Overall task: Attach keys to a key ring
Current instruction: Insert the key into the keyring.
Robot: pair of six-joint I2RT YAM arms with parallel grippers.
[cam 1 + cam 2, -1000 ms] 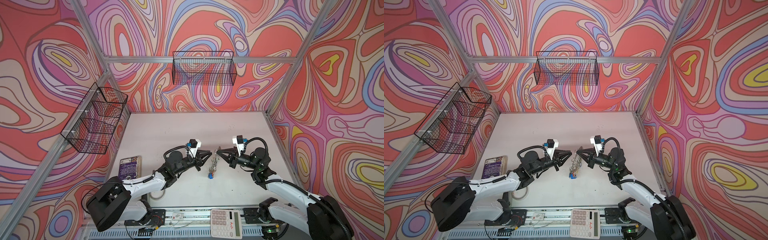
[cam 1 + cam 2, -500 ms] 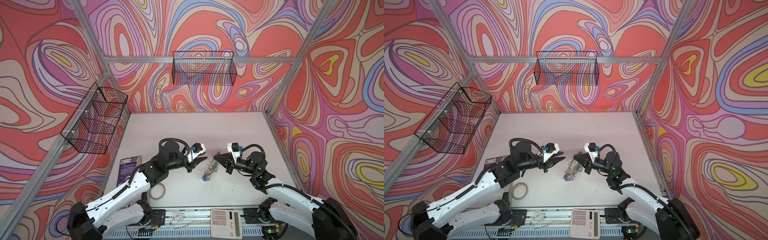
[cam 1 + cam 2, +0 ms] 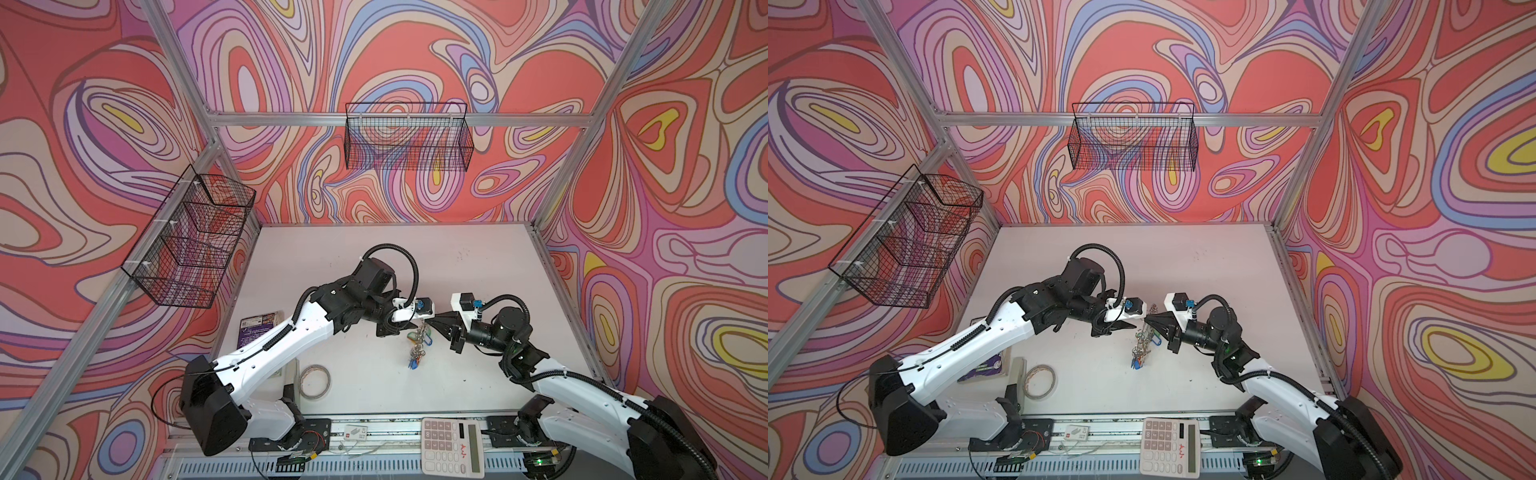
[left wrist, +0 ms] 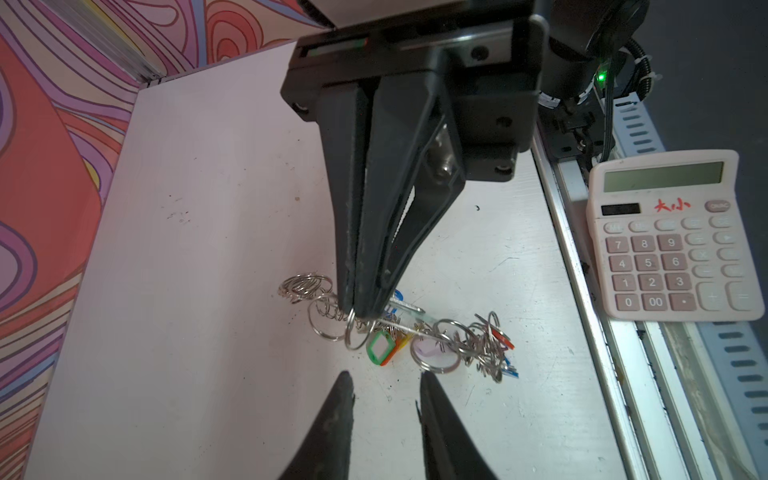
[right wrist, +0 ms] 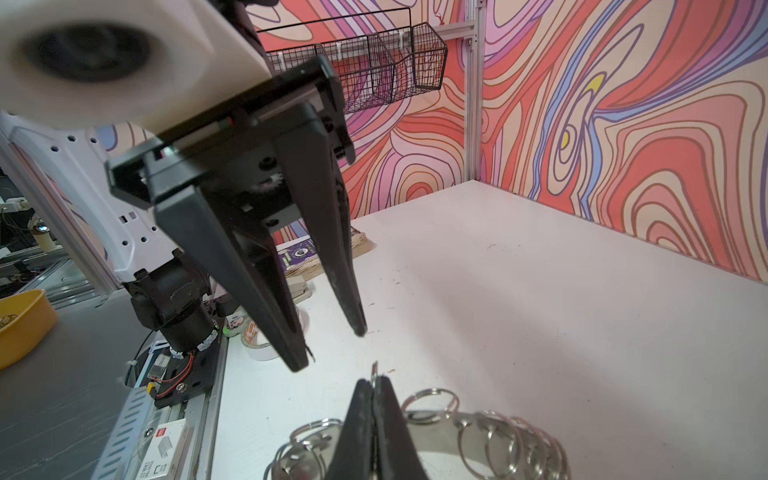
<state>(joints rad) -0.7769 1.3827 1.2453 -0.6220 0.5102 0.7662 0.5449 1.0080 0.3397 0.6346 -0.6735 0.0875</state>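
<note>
Right gripper [image 5: 374, 380] first: I have it pinched shut on the rim of the key ring [image 5: 434, 417], whose flat silver band runs off behind my fingertips, fringed with small split rings [image 5: 515, 440]. In the left wrist view the ring hangs on edge below that grip. The keys [image 4: 488, 349], with green, red and blue tags, trail from it in the air, clear of the table [image 4: 187, 187]. My left gripper [image 4: 384, 376] hovers just beside the bundle, jaws apart, holding nothing. I judge the step in hand to be taking hold of one key's loop. To do it well I should hold the right grip firm so the ring cannot swing. The left should come in on a single outlying loop rather than the tangle, and close only once one wire sits between the pads.
</note>
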